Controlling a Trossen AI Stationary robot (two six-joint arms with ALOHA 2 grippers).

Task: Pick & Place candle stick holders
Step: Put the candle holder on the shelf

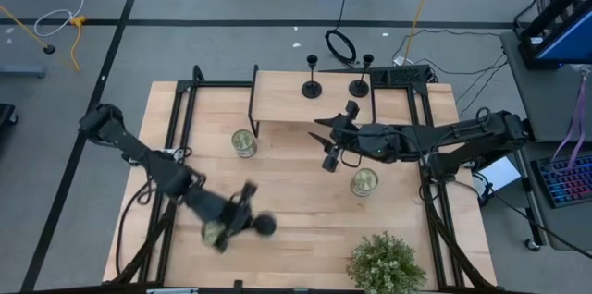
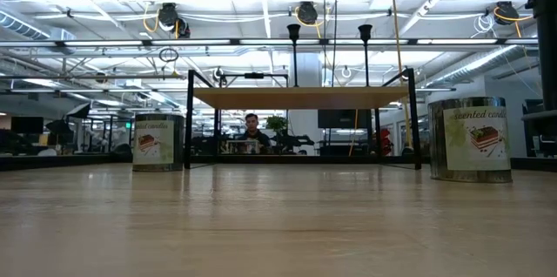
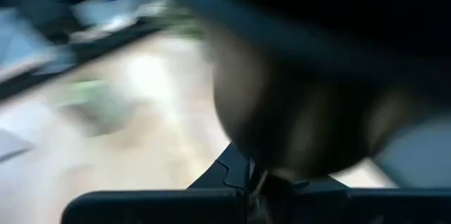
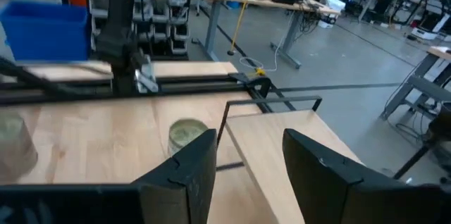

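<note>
Left gripper (image 1: pixel 252 223), at seven o'clock on the table, is clamped on a third candle stick holder (image 1: pixel 265 225). Two holders (image 1: pixel 312 89) are seen on the raised shelf (image 1: pixel 277 100) at twelve o'clock. Right gripper (image 1: pixel 326 141), near centre, is held apart and empty. The carried holder should be kept upright and lowered gently.

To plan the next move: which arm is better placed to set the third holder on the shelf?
Probably left: left gripper appears shut on the third holder; right gripper is open, empty beside the shelf.
</note>
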